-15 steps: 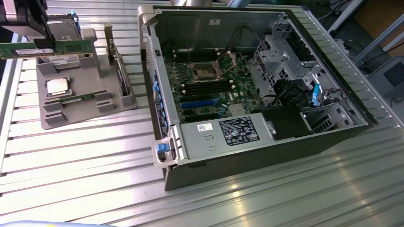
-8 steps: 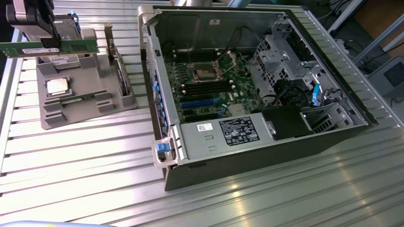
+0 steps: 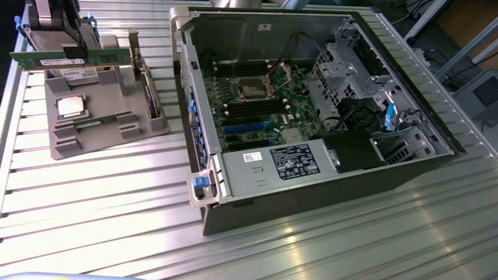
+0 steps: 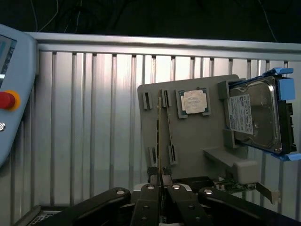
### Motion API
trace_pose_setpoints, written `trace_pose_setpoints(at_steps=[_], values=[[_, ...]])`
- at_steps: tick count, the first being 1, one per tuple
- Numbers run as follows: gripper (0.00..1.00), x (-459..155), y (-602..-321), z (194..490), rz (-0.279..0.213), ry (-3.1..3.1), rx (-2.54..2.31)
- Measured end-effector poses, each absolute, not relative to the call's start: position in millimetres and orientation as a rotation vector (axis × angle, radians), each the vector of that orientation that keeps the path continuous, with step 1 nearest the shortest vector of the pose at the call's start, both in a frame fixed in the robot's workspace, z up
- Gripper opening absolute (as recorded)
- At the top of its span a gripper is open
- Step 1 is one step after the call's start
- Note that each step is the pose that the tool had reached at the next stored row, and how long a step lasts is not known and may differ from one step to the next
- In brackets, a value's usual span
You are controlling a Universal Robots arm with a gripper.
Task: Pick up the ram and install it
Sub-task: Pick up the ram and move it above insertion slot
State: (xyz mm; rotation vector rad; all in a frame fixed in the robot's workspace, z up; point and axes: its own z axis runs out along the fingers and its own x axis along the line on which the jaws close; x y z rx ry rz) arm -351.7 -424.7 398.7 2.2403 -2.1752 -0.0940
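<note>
In the exterior view, the ram [image 3: 66,59], a long green stick with black chips, hangs level above the grey parts tray [image 3: 101,131] at that view's upper left. My gripper [image 3: 64,51] is shut on its upper edge. The wrist view shows the ram [image 4: 160,136] edge-on as a thin strip rising from between my shut gripper [image 4: 161,182] fingers, with the tray [image 4: 188,146] behind it. A second green stick [image 3: 92,121] lies in the tray. The open computer case [image 3: 195,87] lies at the exterior view's right, its motherboard's dark memory slots [image 3: 253,108] facing up.
A square silver processor [image 3: 70,107] [image 4: 194,101] and a hard drive [image 3: 148,87] [image 4: 251,117] in a blue bracket sit on the tray. A control pendant with a red button [image 4: 8,100] lies on the ribbed aluminium table [image 3: 101,204]. The power supply [image 3: 272,166] fills the case's near end.
</note>
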Motion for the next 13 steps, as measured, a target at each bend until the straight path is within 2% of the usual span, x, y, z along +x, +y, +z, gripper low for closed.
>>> trace_pose_setpoints(at_steps=[13], values=[[0.13,-329,-425,399,-0.094,-2.176,2.24]])
